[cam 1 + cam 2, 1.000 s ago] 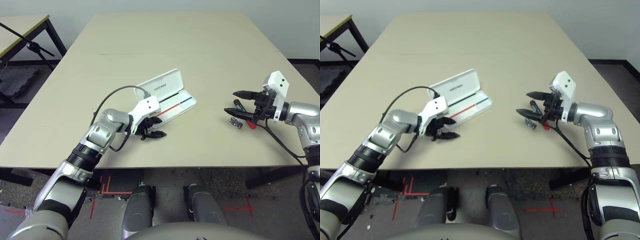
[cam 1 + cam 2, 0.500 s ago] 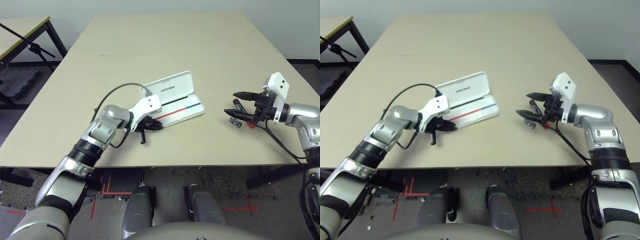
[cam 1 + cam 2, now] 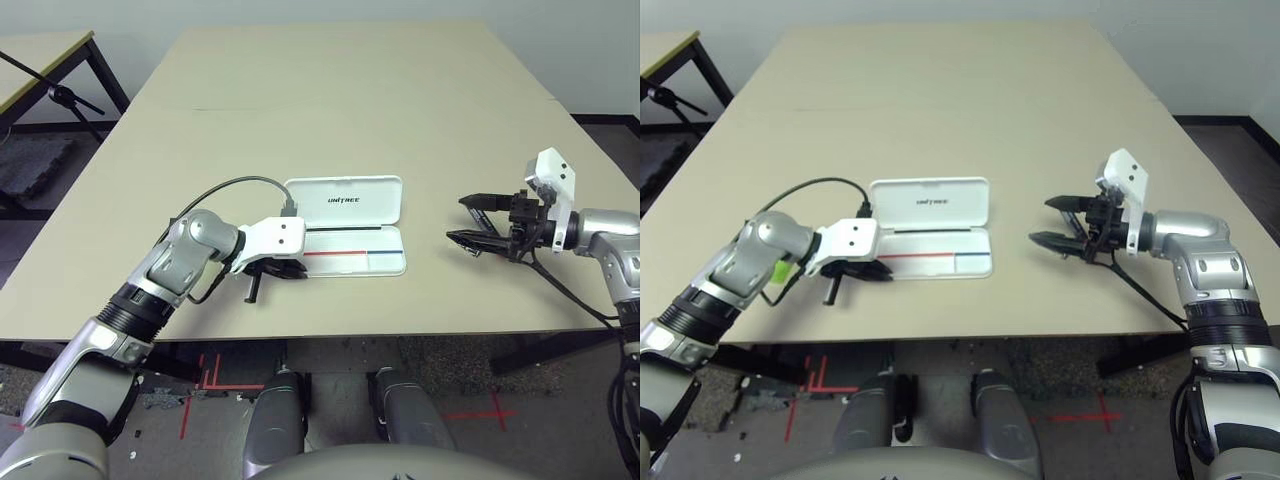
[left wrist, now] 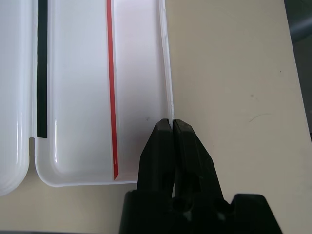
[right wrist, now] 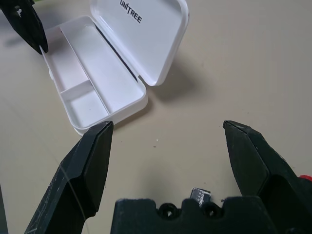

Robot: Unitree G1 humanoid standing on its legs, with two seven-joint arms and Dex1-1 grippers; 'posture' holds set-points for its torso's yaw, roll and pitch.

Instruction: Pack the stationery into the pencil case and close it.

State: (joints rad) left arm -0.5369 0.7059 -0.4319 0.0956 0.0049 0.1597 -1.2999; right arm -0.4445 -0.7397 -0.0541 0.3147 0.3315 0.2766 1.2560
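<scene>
The white pencil case [image 3: 352,262] lies open at the table's middle, square to the front edge. Its "Unitree" lid [image 3: 345,198] is folded back, and the tray with the red and blue stripe holds nothing. My left gripper [image 3: 295,268] is shut on the tray's rim at its left end; in the left wrist view the rim runs straight between the fingertips [image 4: 163,131]. A bit of lime-green highlighter [image 3: 782,271] peeks from under my left forearm. My right gripper [image 3: 470,220] hangs open right of the case. Just beneath it lie the small dark clip [image 5: 201,194] and a sliver of the red marker [image 5: 304,178].
A second table [image 3: 30,60] and a black stand [image 3: 60,92] are at the far left, off this table. The back half of the tabletop [image 3: 350,90] is bare. The table's front edge runs just this side of my left gripper.
My left gripper shut on the case's rim and swung the case round to the right, from slanted to square with the table edge. The right gripper stayed open, moving little.
</scene>
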